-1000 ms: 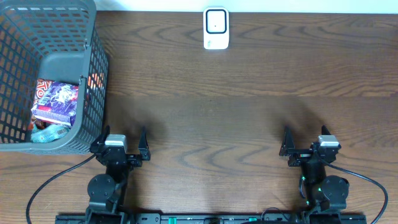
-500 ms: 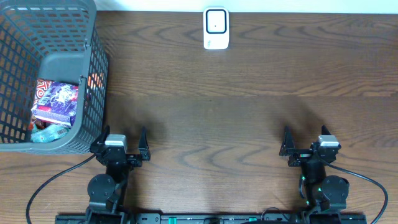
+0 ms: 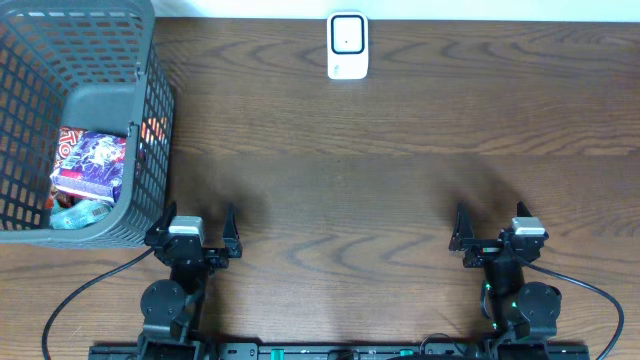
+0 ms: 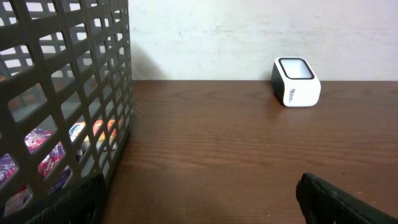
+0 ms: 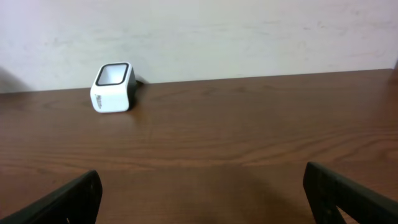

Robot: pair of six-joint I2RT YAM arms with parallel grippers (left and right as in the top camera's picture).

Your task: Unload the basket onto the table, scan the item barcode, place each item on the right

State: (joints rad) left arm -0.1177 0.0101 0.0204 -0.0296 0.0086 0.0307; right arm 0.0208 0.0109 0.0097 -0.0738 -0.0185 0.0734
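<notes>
A purple and red packet (image 3: 90,160) lies in the grey mesh basket (image 3: 152,140) at the table's left, on top of other items. Through the mesh (image 4: 74,93) the left wrist view shows coloured wrappers (image 4: 46,152). The white barcode scanner (image 3: 347,45) stands at the back centre, also seen from the left wrist (image 4: 296,81) and right wrist (image 5: 113,86). My left gripper (image 3: 196,220) rests open near the front edge, just right of the basket's corner, with nothing between its fingers (image 4: 199,199). My right gripper (image 3: 490,220) is open and empty too (image 5: 202,196).
Dark wooden table (image 3: 350,180) stretches between the grippers and the scanner. A pale wall (image 5: 217,31) runs behind the far edge. Black cables (image 3: 80,290) trail from both arm bases at the front.
</notes>
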